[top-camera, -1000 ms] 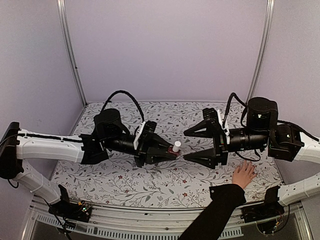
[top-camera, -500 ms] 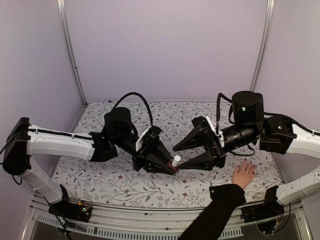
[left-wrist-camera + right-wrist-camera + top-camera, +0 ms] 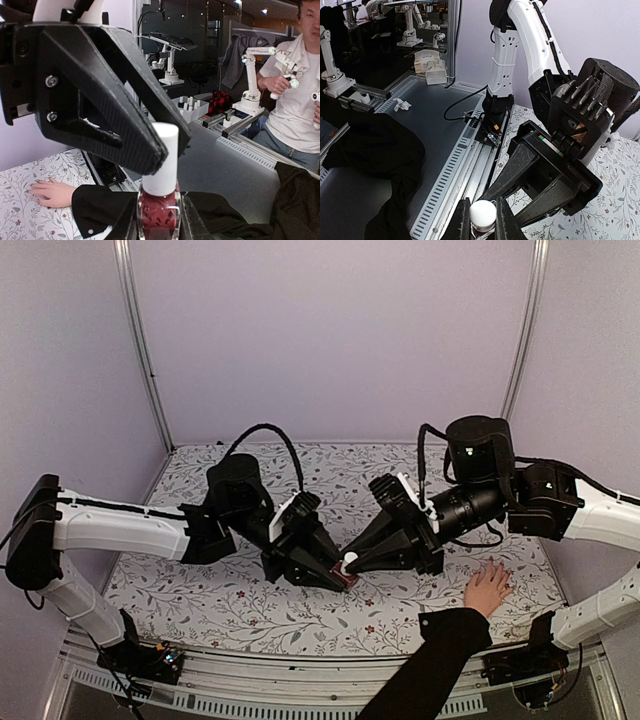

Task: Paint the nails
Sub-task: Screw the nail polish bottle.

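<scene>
A small dark-red bottle with a white cap is held above the table's middle. My left gripper is shut on its glass body. From the right, my right gripper is shut on the white cap, with one finger against each side of it. A light-skinned hand in a black sleeve lies flat with spread fingers at the front right, to the right of both grippers. The hand also shows in the left wrist view. Its nails are small but can be made out there.
The table has a floral cloth and purple walls on three sides. A metal rail runs along the near edge. Beyond the table a person in a white shirt is among other equipment.
My right gripper has moved left to the bottle and closed from wide open onto the white cap. The left arm brought the bottle slightly toward the near edge, then slowed. The hand has not moved.
</scene>
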Motion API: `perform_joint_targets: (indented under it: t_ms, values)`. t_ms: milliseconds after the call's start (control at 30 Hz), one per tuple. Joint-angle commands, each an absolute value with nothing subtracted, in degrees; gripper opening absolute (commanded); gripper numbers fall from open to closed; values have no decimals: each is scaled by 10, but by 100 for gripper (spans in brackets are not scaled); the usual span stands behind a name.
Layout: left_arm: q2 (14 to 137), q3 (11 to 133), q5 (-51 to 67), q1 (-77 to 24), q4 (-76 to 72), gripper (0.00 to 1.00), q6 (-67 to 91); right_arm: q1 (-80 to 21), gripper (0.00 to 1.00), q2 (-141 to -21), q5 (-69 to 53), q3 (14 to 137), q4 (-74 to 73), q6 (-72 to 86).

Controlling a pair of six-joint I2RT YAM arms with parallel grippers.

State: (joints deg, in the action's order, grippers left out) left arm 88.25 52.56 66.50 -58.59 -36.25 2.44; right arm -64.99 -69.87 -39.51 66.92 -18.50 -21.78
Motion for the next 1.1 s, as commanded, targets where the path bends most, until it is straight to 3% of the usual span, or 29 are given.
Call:
perform_joint_targets:
  t_ms: [0,533,1067]
  values:
    - [866,518,614,-575,-395,0,26,-654,0,-705,-386,682,-193,-202]
    - [808,468,359,-567,-444,0,14,-654,0,-708,-194,667,-150,-134]
    - [858,494,48,-625,-496,0,-50,-654,0,-756,61,665,-71,-67]
